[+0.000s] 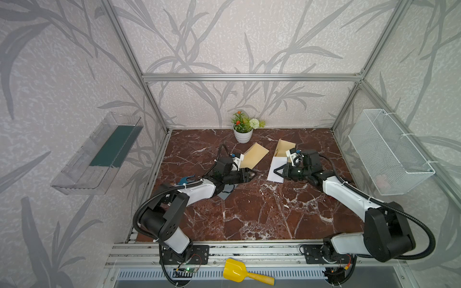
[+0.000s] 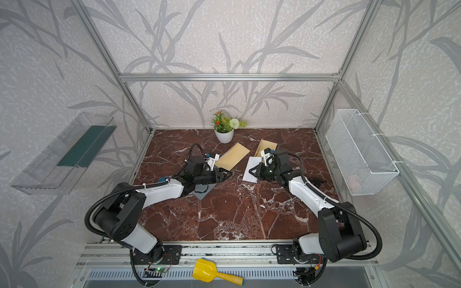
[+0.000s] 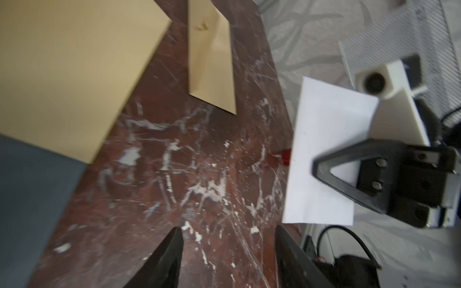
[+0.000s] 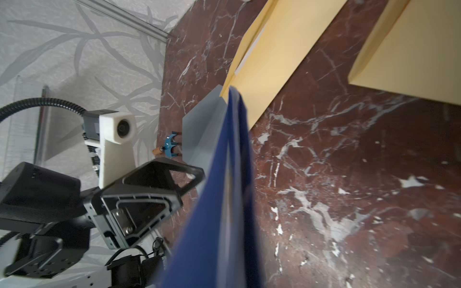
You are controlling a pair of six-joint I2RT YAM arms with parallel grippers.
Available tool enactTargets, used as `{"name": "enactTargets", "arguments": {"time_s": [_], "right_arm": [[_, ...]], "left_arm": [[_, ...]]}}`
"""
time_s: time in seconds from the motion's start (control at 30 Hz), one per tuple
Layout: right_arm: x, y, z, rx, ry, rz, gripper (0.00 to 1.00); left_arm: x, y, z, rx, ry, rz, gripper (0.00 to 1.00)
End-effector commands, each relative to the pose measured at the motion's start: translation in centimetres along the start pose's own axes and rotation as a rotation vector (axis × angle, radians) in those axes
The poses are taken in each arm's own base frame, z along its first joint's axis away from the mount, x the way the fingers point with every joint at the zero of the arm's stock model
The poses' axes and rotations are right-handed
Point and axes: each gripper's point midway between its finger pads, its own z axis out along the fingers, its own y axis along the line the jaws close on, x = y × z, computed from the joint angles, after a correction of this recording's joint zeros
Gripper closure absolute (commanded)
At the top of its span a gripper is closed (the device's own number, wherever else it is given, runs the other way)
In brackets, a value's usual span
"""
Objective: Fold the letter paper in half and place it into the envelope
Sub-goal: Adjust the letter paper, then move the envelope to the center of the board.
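The white letter paper (image 1: 278,162) (image 2: 253,162) is lifted off the marble with my right gripper (image 1: 275,171) (image 2: 252,170) shut on it. In the right wrist view the paper (image 4: 224,199) runs edge-on out from the jaws and looks blue in shadow. The left wrist view shows the paper (image 3: 321,139) as a flat white sheet pinched by that gripper (image 3: 318,169). A tan envelope (image 1: 254,155) (image 2: 233,155) (image 3: 69,74) (image 4: 282,49) lies flat just beyond my left gripper (image 1: 254,174) (image 2: 228,174) (image 3: 228,239). The left gripper is open and holds nothing.
A second tan envelope (image 1: 284,147) (image 3: 212,62) stands tilted behind the paper. A grey sheet (image 1: 225,193) (image 4: 202,129) lies under the left arm, with a blue tool (image 1: 187,179) nearby. A potted plant (image 1: 243,134) stands at the back, and a wire basket (image 1: 389,152) hangs on the right wall.
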Motion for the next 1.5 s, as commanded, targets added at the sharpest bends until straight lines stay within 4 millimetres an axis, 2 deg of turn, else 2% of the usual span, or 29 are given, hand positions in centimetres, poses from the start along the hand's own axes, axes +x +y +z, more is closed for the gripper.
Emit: {"name": "enactTargets", "arguments": {"time_s": [0.0,0.1,0.33,0.5,0.63,0.8,1.1,1.2,1.33,1.47], "right_arm": [[0.7,-1.4,-1.0,0.102,0.007,-0.045,1.00],[0.9,-1.8,-0.9,0.114,0.008,-0.039,1.00],[1.0,-2.3,-0.9,0.132,0.007,-0.049,1.00],[1.0,-2.4,-0.8,0.137,0.009,-0.051,1.00],[0.8,-2.4,-0.7,0.138,0.006,-0.056,1.00],[0.6,-2.5,-0.4,0.138,0.007,-0.054,1.00],[0.8,-3.0,-0.1,0.142,0.010,-0.038,1.00],[0.8,-3.1,-0.2,0.150,0.009,-0.036,1.00],[0.8,-3.0,-0.3,0.148,0.003,-0.033,1.00],[0.8,-2.9,-0.7,0.157,-0.004,-0.043,1.00]], "left_arm": [[-0.5,7.5,-2.4,-0.355,-0.068,-0.028,0.40],[-0.9,9.8,-2.6,-0.449,-0.066,-0.036,0.39],[0.6,12.4,-0.7,-0.499,0.008,-0.064,0.39],[2.4,13.5,0.1,-0.489,0.048,-0.107,0.40],[3.9,13.5,0.5,-0.445,0.069,-0.139,0.42],[5.9,12.2,0.8,-0.414,0.116,-0.124,0.45],[12.2,8.3,2.3,-0.356,0.250,-0.047,0.46],[13.9,6.9,3.4,-0.320,0.294,-0.012,0.46],[14.0,4.4,5.0,-0.250,0.321,0.028,0.48],[12.0,0.8,4.9,-0.182,0.298,0.083,0.49]]}}
